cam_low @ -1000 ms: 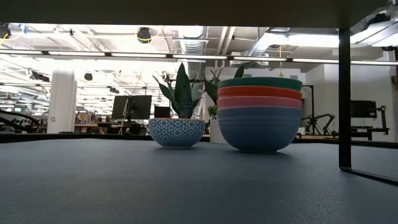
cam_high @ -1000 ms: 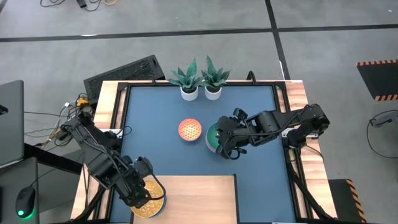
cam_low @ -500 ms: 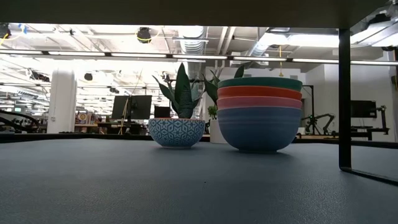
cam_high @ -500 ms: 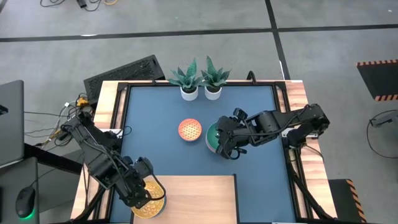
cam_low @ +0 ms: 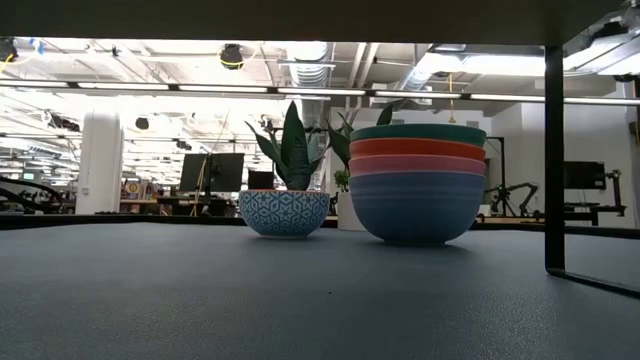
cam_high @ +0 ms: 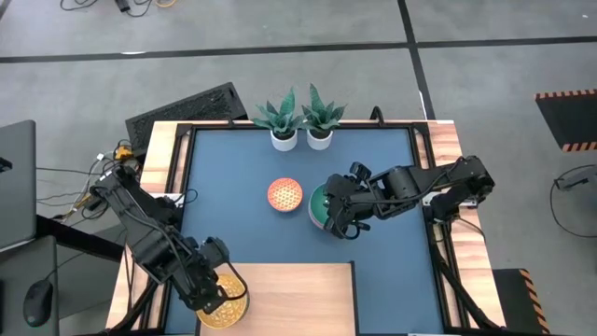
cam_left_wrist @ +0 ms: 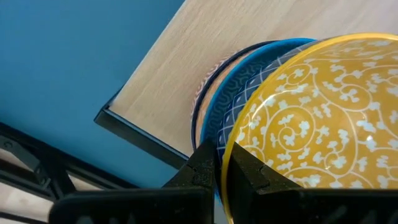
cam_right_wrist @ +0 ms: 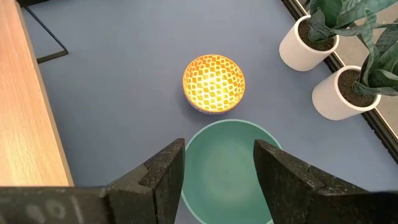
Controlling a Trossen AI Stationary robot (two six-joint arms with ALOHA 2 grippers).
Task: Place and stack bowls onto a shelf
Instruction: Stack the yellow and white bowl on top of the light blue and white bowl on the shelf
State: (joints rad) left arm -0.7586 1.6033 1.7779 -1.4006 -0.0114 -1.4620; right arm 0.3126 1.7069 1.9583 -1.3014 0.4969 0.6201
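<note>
My left gripper is at the shelf's left end, shut on the yellow-orange patterned bowl. That bowl sits nested on top of other patterned bowls standing on the pale wood. My right gripper hovers open above the green bowl, which tops a stack of large bowls: green, red, pink and light blue. The orange-red patterned bowl stands on the table just left of that stack; its outside is blue. My left gripper pinches the yellow-orange bowl's rim on the side nearest the wrist, one finger inside the bowl and one finger outside it. The bowl rests in the bowls beneath it, on the shelf.
Two white pots with green plants stand at the table's far edge. A dark shelf leg rises near the low camera. Bare blue tabletop lies between the shelf and the bowls.
</note>
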